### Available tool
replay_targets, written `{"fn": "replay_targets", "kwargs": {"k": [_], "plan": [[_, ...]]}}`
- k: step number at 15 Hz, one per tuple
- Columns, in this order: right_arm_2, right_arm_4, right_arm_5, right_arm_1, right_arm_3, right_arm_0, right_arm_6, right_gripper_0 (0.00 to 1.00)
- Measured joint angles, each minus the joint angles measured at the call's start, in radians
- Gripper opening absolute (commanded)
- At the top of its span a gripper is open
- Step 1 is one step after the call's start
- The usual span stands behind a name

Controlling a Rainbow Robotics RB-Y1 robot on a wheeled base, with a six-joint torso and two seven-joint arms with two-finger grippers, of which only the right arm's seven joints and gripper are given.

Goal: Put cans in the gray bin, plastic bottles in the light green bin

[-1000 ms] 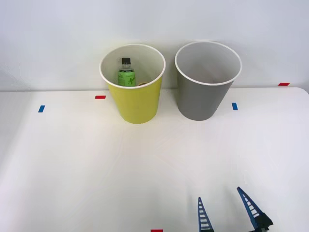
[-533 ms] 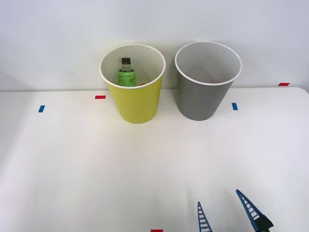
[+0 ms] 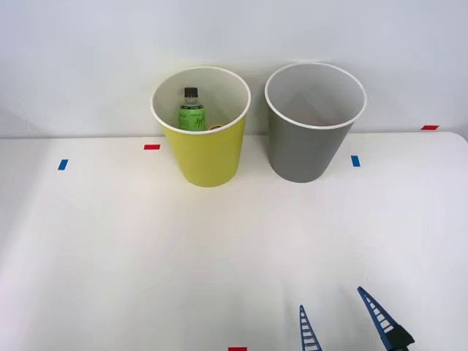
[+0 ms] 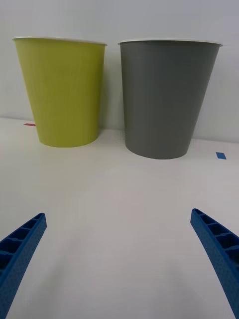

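Note:
The light green bin (image 3: 206,150) stands at the back of the table, left of the gray bin (image 3: 306,150). Inside the light green bin a plastic bottle (image 3: 191,113) with a black cap and green label stands upright, with a small tan round edge (image 3: 215,127) beside it. The gray bin's visible inside is pale and bare. The cans are out of view. My right gripper (image 3: 333,301) hovers open near the table's front edge, well short of both bins, holding nothing. In the right wrist view the light green bin (image 4: 64,92) and gray bin (image 4: 165,97) stand ahead of my gripper (image 4: 118,219).
Red tape marks (image 3: 151,147) and blue tape marks (image 3: 355,161) lie on the white table (image 3: 117,248) near the bins. Another red mark (image 3: 237,349) sits at the front edge. A white wall rises right behind the bins.
My right gripper has drawn back slightly toward the front edge of the table. The bins and the bottle have not moved.

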Motion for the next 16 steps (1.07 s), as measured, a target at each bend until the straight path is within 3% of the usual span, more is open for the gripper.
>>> {"fn": "replay_targets", "kwargs": {"k": [16], "plan": [[0.0, 0.0, 0.0, 0.0, 0.0, 0.0, 0.0, 1.0]]}}
